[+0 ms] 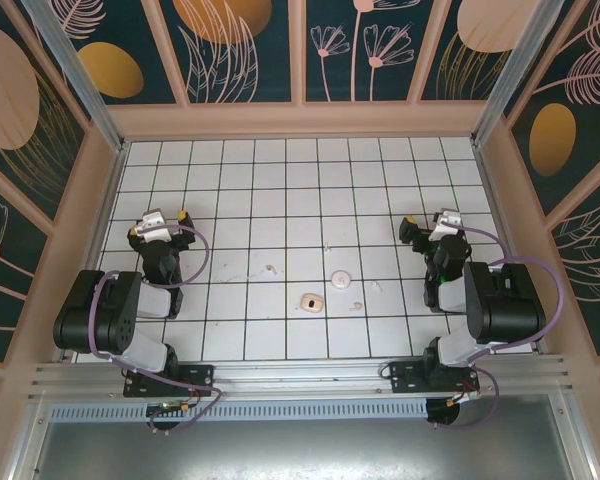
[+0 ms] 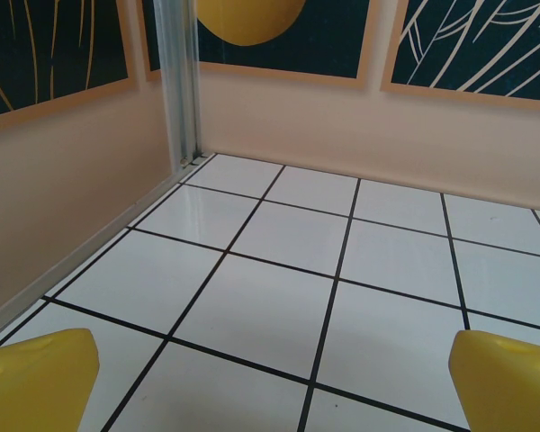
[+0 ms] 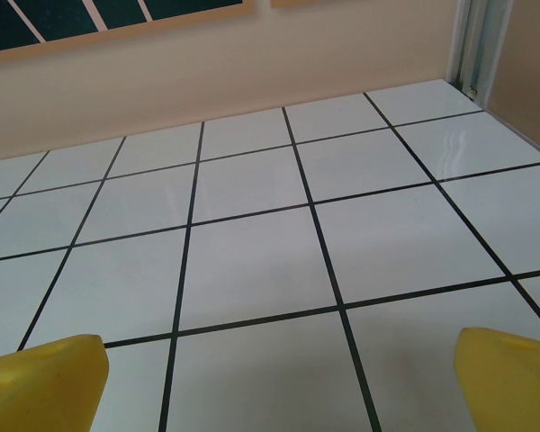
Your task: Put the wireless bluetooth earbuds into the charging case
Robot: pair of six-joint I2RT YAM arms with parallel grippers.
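Note:
The charging case (image 1: 310, 301) is a small white oval with a dark opening, lying on the tiled floor near the front centre. A small round white piece (image 1: 341, 279) lies just behind and to the right of it. One tiny white earbud (image 1: 270, 267) lies left of the case and another speck-like earbud (image 1: 377, 287) lies to its right. My left gripper (image 1: 162, 215) rests far left and stands open (image 2: 279, 373), with bare tile between its yellow fingertips (image 2: 36, 378). My right gripper (image 1: 427, 222) rests far right, also open (image 3: 279, 378), its yellow fingertips (image 3: 508, 378) wide apart over bare tile.
The white tiled floor (image 1: 280, 190) is boxed in by peach walls (image 1: 300, 118) with dark floral panels. A metal corner post (image 2: 182, 81) stands ahead of the left gripper. An aluminium rail (image 1: 300, 380) runs along the front by the arm bases.

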